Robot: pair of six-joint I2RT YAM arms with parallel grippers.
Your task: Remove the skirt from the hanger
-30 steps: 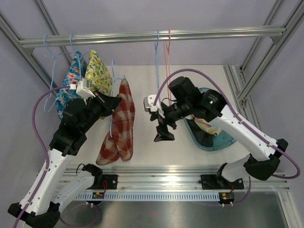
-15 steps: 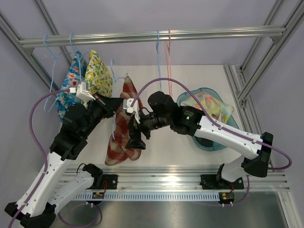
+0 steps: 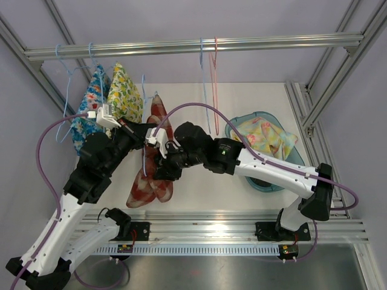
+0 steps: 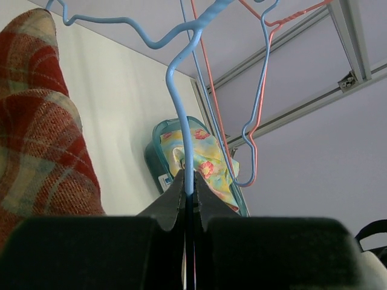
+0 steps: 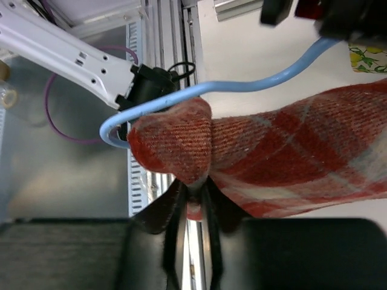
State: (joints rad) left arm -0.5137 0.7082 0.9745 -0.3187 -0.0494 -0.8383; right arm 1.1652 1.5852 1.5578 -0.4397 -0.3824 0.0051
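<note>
- We see the red plaid skirt [image 3: 145, 190] hanging left of centre in the overhead view, draped over a blue hanger [image 4: 180, 121] and drooping toward the white tabletop [image 3: 242, 103].
- The right claw [image 5: 193, 193] is pinched on a fold at the skirt's edge, just below the hanger's curved end.
- The left claw [image 4: 188, 187] is closed on the hanger's wire stem, with the skirt at its left in the wrist view.
- Partly under the right arm sits a teal tub [image 3: 290, 178] with flowered cloth [image 3: 266, 136] inside.
- At upper left two flowered garments [image 3: 124, 90] hang from the metal rail [image 3: 181, 46].
- Two bare hangers [image 3: 214, 78], one blue and one pink, hang from the rail at centre.
</note>
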